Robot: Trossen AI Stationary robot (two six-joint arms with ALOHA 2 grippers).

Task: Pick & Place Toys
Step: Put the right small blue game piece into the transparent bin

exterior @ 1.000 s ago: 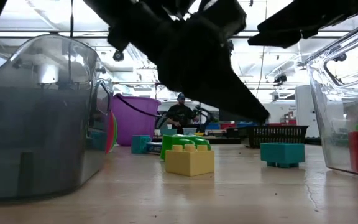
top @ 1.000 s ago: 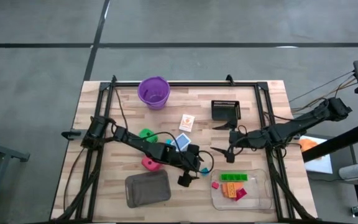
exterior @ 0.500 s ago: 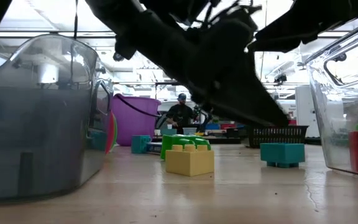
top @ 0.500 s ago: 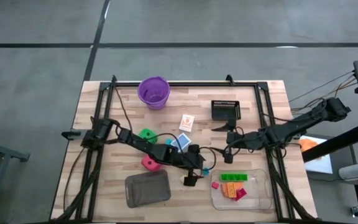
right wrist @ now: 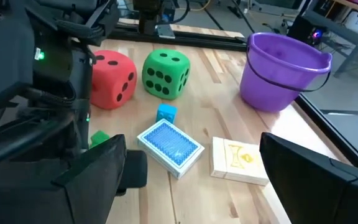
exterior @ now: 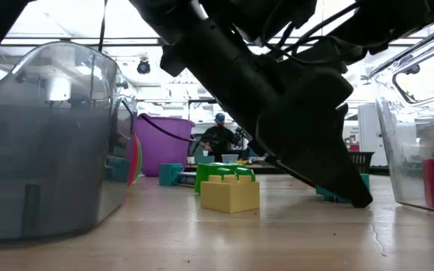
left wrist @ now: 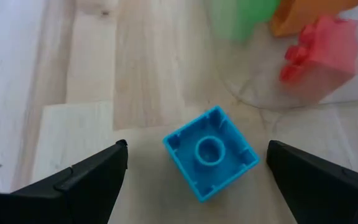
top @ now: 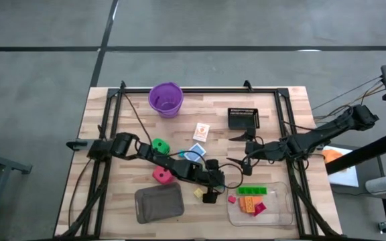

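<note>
A wooden tabletop [top: 280, 107] seen from above, with two dark robot arms reaching in from either side. The left gripper [top: 210, 197] is low over the near middle of the tabletop, its jaws spread wide and empty, straddling a blue brick [left wrist: 211, 151] that lies hollow side up between them. A yellow brick [top: 198, 193] sits just left of this gripper. To its right stands a clear tray [top: 283, 214] holding green, orange and red bricks [top: 252, 191]. A grey tray [top: 158, 203] is on the near left. The right gripper [top: 245, 161] hangs right of centre, jaws wide and empty. A red die [top: 160, 176] and green die [top: 159, 144] lie left of centre; two picture cards [top: 200, 131] lie centrally. A purple cup [top: 165, 99] and a black basket [top: 242, 118] stand on the far side.
</note>
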